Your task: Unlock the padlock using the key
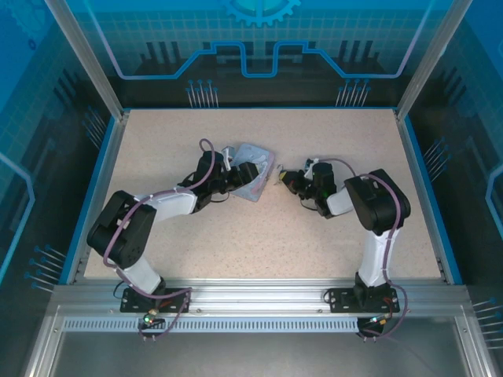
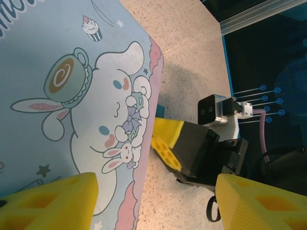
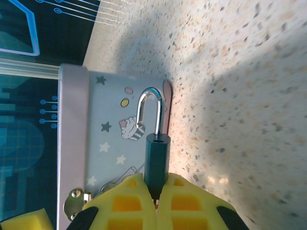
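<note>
Speckled table [image 1: 259, 236], blue-rimmed: wide bare room toward near edge, little room between arms. Padlock [image 3: 157, 158] body clenched by right pincer [image 3: 156, 196], shackle lying at tin [image 2: 72, 96] edge. Left pincer [image 2: 156, 194] spread, nothing gripped, hung over tin middle. Key not made out. Risks: pincers knocked together in tight gap; padlock twisted out of pads; tin dragged.

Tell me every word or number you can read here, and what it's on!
On the pale blue tin: curly lettering, cut off by the picture's edge, unreadable.
On the padlock: no writing shows.
On the back panel: a gear sign, no words.
</note>
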Action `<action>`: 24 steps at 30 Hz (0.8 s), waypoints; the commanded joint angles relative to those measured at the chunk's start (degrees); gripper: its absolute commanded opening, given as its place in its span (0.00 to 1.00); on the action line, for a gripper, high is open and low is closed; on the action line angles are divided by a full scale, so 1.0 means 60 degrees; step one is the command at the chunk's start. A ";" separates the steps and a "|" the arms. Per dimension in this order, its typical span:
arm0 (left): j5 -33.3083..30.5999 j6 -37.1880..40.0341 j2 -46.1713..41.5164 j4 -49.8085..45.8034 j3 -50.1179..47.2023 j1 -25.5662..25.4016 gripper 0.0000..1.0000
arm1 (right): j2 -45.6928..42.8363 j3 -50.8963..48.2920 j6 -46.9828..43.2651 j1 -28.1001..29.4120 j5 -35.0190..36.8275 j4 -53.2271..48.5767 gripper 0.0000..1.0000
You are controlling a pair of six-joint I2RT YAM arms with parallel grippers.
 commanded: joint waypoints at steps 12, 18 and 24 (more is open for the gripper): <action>0.0828 0.2150 -0.2126 -0.3300 0.1260 0.0629 0.93 | -0.4946 0.0315 -0.5978 -0.0895 -0.0864 -0.7031 0.04; 0.1907 0.2108 -0.2421 -0.3479 0.1634 0.0590 0.86 | -0.6497 0.0563 -0.7676 -0.0909 0.0430 -0.9301 0.05; 0.1229 0.2519 -0.2982 -0.3845 0.1358 0.0554 0.89 | -0.6644 0.1344 -0.7930 -0.0848 0.1043 -1.1868 0.04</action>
